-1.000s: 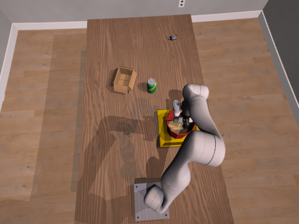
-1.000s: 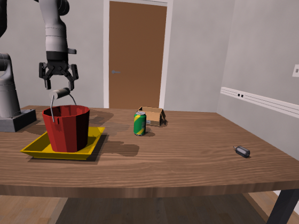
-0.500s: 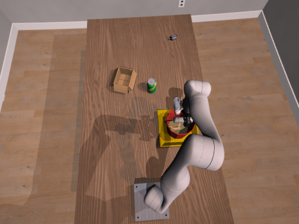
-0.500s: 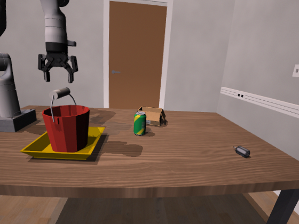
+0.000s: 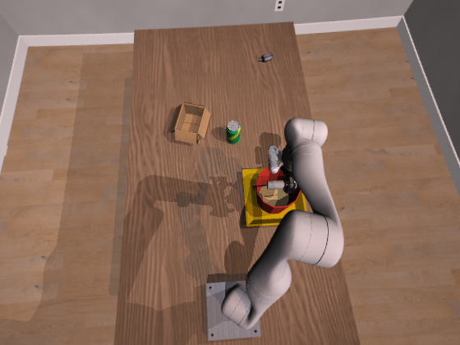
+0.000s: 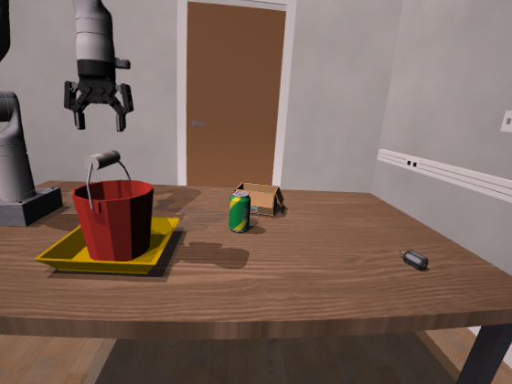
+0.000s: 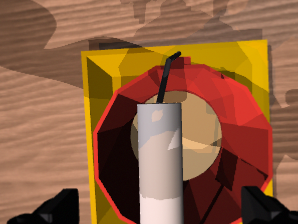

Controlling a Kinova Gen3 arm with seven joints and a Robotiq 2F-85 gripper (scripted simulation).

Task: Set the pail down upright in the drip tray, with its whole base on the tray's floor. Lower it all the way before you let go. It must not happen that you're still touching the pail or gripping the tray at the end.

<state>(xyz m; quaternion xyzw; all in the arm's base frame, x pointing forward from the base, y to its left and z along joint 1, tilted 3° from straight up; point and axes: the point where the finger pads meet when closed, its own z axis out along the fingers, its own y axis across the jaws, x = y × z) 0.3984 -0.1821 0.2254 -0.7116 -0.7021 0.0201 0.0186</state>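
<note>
1. Pail (image 6: pixel 114 219) stands upright inside the yellow drip tray (image 6: pixel 59 253), at your lower left of the side view.
2. Your claw (image 6: pixel 99 120) hangs wide open above the handle (image 6: pixel 102 160), holding nothing.

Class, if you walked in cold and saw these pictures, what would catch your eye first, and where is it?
The red pail stands upright in the yellow drip tray near the table's left end, its handle raised. Directly above hangs the open gripper, holding nothing. Farther along stands a green and yellow can.
</note>
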